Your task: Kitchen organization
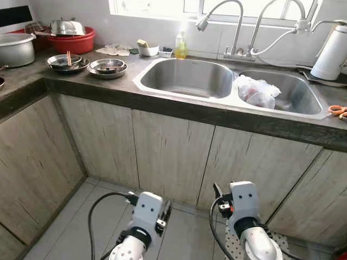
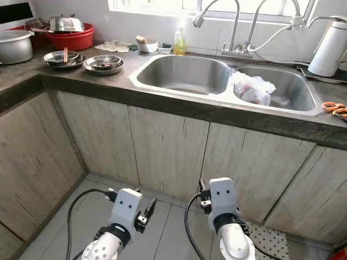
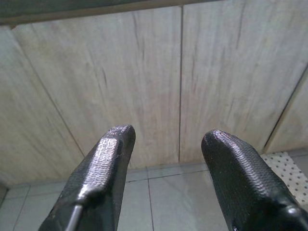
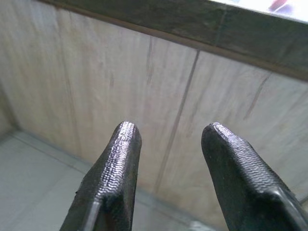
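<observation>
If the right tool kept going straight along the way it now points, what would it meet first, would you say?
Most likely the wooden cupboard door under the counter: the open right tool points at it, near the seam between two doors. Nothing shows in between, though how far off the door stands is hard to judge.
</observation>
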You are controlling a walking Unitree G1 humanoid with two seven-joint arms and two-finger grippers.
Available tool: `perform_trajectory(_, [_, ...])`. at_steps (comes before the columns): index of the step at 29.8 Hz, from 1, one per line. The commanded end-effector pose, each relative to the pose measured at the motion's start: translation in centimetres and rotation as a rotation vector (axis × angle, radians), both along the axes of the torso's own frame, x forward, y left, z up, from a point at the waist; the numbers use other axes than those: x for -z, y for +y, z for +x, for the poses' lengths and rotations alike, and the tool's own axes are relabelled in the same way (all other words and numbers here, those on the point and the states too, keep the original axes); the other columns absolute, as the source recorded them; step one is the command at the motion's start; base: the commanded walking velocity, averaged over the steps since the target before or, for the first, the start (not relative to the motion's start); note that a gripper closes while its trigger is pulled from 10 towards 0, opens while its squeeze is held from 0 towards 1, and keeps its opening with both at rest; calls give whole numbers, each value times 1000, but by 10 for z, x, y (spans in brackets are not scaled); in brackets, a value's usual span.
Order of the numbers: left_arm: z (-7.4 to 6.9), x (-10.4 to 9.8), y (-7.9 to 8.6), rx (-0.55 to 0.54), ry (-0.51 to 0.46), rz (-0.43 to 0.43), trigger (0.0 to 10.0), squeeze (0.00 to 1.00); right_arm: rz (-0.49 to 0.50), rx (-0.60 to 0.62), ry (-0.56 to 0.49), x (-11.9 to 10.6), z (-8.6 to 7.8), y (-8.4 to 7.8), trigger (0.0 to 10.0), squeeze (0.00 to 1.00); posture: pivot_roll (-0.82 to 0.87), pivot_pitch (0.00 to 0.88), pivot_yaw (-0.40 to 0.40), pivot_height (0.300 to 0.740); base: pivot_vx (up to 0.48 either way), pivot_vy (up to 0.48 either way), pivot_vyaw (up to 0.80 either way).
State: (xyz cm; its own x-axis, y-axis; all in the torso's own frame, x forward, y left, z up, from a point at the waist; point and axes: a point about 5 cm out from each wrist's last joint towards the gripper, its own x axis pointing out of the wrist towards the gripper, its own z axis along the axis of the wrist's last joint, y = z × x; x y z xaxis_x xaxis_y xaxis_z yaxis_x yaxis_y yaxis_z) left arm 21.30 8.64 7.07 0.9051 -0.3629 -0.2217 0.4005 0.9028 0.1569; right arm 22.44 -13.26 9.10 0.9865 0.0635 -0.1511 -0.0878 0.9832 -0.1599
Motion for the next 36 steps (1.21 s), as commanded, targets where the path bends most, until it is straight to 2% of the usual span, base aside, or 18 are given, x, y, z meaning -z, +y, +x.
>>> perform_trajectory(1, [3,-6,1,29,-39,8,10000,0,49,-36,-8,-3,-3,4,10000,0,22,0,-13,740,0,0,0])
perform_trajectory(4, [4,-6,4,32,-43,9,10000,0,59,-21,-8,-2,-3,4,10000,0,15,0,0,740,0,0,0])
perform_trajectory(8, [7,-7,6,38,-56,3,10000,0,20,2,-15,-3,-1,4,10000,0,-3,0,19,740,0,0,0])
perform_trajectory(14, [10,-7,5,29,-63,-5,10000,0,-4,-26,-49,-6,0,5,10000,0,-6,0,12,740,0,0,0])
perform_trajectory(20, [11,-8,6,16,-74,-6,10000,0,37,-24,-63,-6,2,5,10000,0,3,0,4,740,0,0,0])
perform_trajectory(22, [11,-9,6,7,-81,-8,10000,0,2,-15,-47,-4,3,4,10000,0,4,0,1,740,0,0,0])
perform_trajectory(24, [11,-9,7,0,-83,-14,10000,0,85,-64,-28,-3,2,9,10000,0,9,0,-5,740,0,0,0])
perform_trajectory(29, [12,-9,7,-6,-89,-12,10000,0,75,-103,-48,-5,2,13,10000,0,13,0,-9,740,0,0,0])
perform_trajectory(36, [11,-10,8,-13,-100,-1,10000,0,88,-112,-58,-5,2,14,10000,0,18,0,-16,740,78,0,781])
